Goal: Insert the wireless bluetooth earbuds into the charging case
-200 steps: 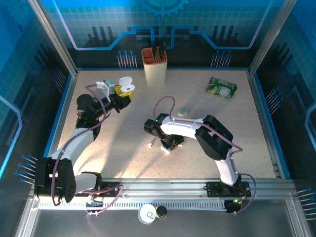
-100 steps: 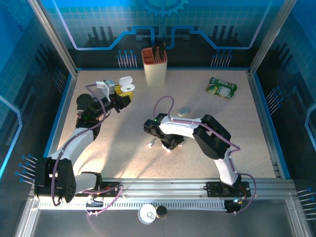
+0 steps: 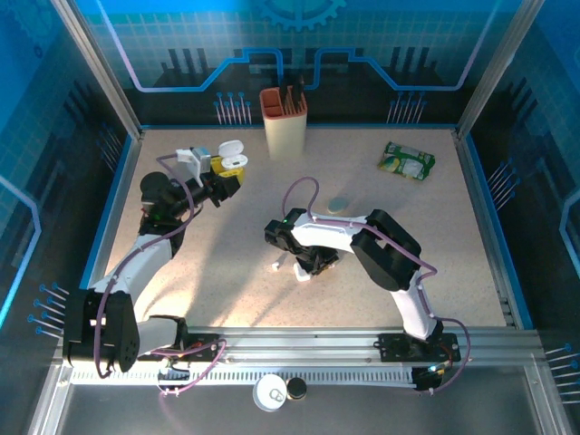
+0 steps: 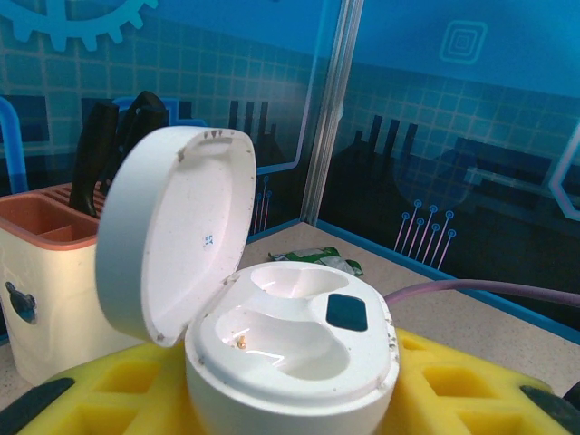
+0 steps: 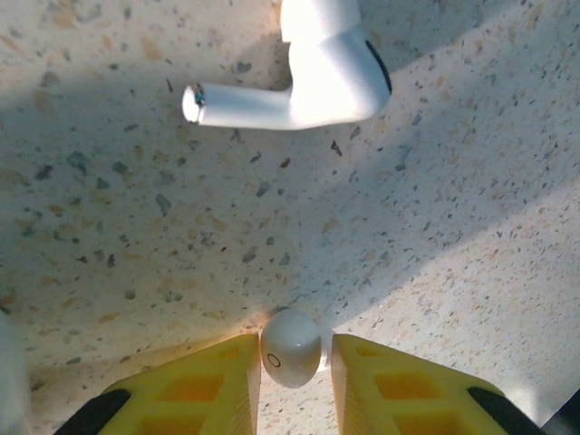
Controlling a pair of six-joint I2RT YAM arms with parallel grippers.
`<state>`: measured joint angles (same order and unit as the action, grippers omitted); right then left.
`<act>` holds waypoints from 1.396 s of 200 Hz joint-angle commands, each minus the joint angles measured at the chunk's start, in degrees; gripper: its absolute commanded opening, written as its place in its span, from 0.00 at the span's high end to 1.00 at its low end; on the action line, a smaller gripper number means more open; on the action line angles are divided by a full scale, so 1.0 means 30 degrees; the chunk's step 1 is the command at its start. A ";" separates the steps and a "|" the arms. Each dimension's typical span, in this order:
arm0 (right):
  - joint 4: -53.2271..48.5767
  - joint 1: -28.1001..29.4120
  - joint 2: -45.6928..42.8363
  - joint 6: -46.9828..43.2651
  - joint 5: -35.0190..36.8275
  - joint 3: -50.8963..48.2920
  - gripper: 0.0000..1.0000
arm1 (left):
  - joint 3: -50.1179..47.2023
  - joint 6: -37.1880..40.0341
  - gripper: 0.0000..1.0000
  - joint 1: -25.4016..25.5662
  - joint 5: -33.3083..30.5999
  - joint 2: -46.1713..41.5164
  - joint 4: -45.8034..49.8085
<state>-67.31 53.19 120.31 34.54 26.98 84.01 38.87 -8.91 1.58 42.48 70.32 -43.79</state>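
Note:
My left gripper (image 3: 227, 174) is shut on the white charging case (image 3: 232, 161), held up at the table's back left. Close up, the case (image 4: 290, 362) sits between the yellow pads (image 4: 471, 381) with its lid swung open to the left and both wells empty. My right gripper (image 3: 304, 271) is down at the table's middle. Its yellow fingers (image 5: 190, 390) are pressed on either side of a small white earbud (image 5: 291, 358) on the tabletop. A second earbud (image 5: 304, 86) lies on its side just ahead of the fingers, also seen as a white speck (image 3: 275, 266) left of the gripper.
A cream and orange knife block (image 3: 284, 122) stands at the back centre. A green packet (image 3: 407, 161) lies back right and a small pale round object (image 3: 338, 205) lies behind the right arm. A white lid (image 3: 270, 391) rests on the front rail.
My right gripper's fingers have narrowed onto the earbud and the arm has shifted slightly left. The left arm and case have stayed still.

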 commanded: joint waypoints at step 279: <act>0.4709 -1.0673 -0.8350 0.0477 -1.4074 -0.5290 0.82 | 0.0619 0.2538 0.56 0.2692 0.1377 -0.0904 0.3413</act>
<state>-54.94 23.18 98.04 35.18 -7.51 69.36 38.89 -3.42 7.79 45.34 68.51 -34.48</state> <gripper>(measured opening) 0.181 0.443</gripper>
